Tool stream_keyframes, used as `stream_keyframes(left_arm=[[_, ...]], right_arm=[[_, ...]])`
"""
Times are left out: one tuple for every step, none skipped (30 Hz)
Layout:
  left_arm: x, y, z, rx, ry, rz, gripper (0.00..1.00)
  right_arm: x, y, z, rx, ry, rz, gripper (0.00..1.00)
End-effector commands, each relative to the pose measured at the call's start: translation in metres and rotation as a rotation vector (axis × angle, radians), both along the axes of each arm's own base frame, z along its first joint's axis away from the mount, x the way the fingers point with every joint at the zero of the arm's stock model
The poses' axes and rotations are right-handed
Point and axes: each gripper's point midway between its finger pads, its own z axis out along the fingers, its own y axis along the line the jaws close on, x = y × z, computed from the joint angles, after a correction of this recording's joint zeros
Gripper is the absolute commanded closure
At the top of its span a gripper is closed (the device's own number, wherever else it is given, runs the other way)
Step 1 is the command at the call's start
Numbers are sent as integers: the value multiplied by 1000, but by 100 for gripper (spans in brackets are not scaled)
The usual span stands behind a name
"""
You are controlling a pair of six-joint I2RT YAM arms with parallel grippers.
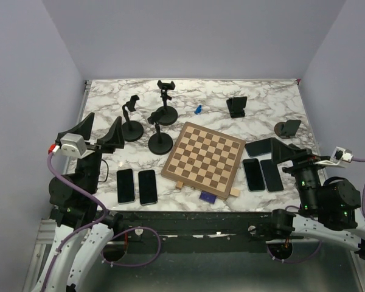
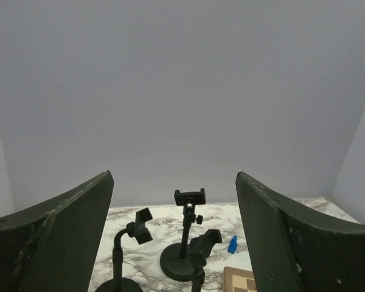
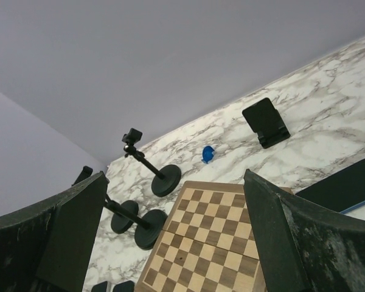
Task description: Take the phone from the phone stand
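Observation:
Three black pole phone stands (image 1: pixel 165 100) (image 1: pixel 132 118) (image 1: pixel 160 132) are grouped at the back left, and their clamps (image 2: pixel 189 197) hold nothing. A small black desk stand (image 1: pixel 236 106) and a round-based stand (image 1: pixel 287 128) sit at the back right. No phone rests on either. Black phones lie flat on the table: two at the front left (image 1: pixel 125 185) (image 1: pixel 147 187) and three at the right (image 1: pixel 253 174) (image 1: pixel 271 175) (image 1: pixel 260 146). My left gripper (image 1: pixel 101 129) (image 2: pixel 174 176) is open and empty, raised at the left edge. The right gripper (image 1: pixel 290 152) (image 3: pixel 175 174) is also open and empty, above the right-hand phones.
A wooden chessboard (image 1: pixel 205 156) (image 3: pixel 213 237) lies in the middle of the marble table (image 1: pixel 261 97). A small blue piece (image 1: pixel 198 109) (image 3: pixel 207 154) lies behind it, and a dark blue item (image 1: pixel 207 196) sits at its front edge. Grey walls enclose three sides.

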Motion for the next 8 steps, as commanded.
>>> stream_keyframes(left_arm=[[-3,8,5,-20,-25,39,10],[-2,8,5,-18,-24,38,10],[-2,7,4,-18,-23,37,10],[-1,7,3,-17,-19,36,10],[0,6,3,-15,-16,34,10],[1,6,3,-14,-12,34,10],[1,5,3,-13,-8,29,10],[0,4,4,-12,-11,24,10]], right_arm=[[-2,-4,1,-31,-4,4,0],[-1,-5,1,-30,-4,0,0],[-1,-6,1,-26,-5,-4,0],[-1,-6,2,-25,-8,-8,0],[-1,-5,2,-27,-13,-7,0],[-1,-5,2,-25,-16,-10,0],[0,-3,2,-24,-21,-6,0],[0,-2,3,-30,-28,0,0]])
